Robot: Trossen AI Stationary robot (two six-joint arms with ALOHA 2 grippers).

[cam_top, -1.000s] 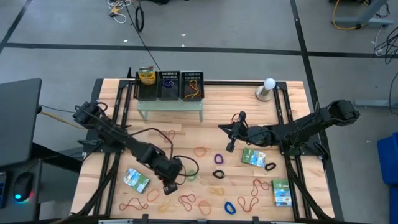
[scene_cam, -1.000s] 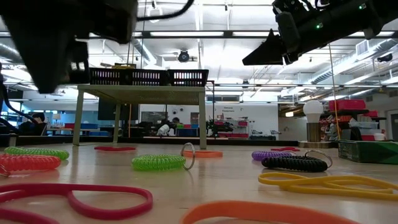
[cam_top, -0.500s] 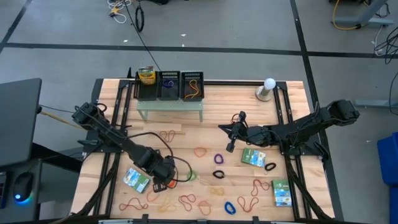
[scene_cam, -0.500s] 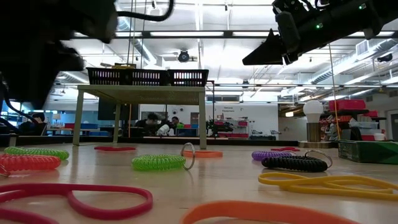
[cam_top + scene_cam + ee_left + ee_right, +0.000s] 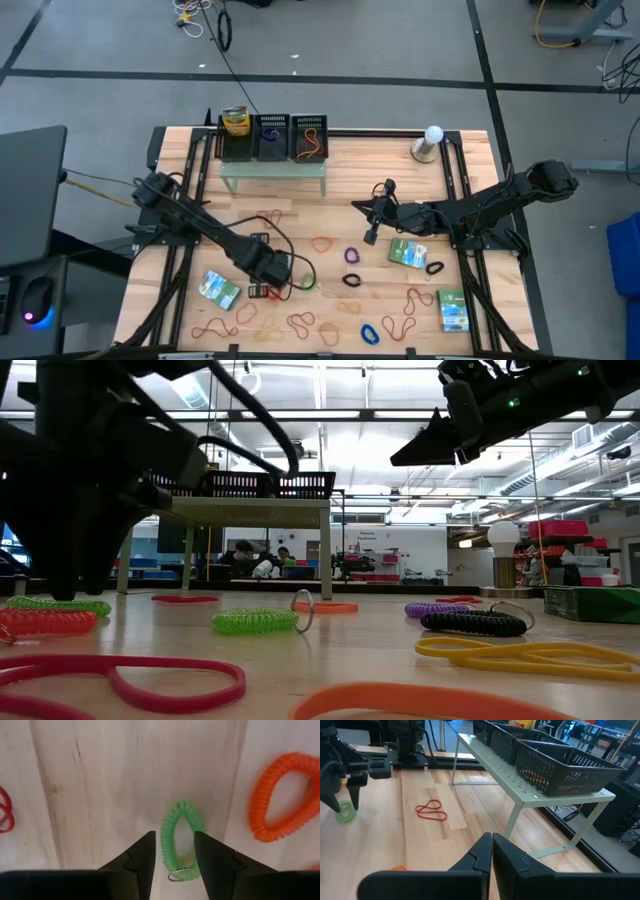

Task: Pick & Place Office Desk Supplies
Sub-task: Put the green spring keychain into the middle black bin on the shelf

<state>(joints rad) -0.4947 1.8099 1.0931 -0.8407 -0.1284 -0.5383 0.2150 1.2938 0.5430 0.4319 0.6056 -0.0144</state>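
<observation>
- Pale wooden tabletop (image 5: 115,780) lies directly under the left gripper (image 5: 173,851), whose fingers stand apart, straddling one side of a green coil band (image 5: 181,837).
- Light, springy and soft, it probably wants a pinch across the coil.
- Beside it lies an orange coil band (image 5: 279,797).
- Right gripper (image 5: 492,851) waits pressed together, well away.

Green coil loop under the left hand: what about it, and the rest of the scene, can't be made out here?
- Green coil loop: in the left wrist view the left hand straddles it with open fingers; contact cannot be told.
- High view: the arm's cable partly covers that loop.
- Black mesh trays: contents mostly hidden in the low view.
- Low view: the left arm blocks the trays' left part.
- Right hand: shut, holding nothing visible.
</observation>
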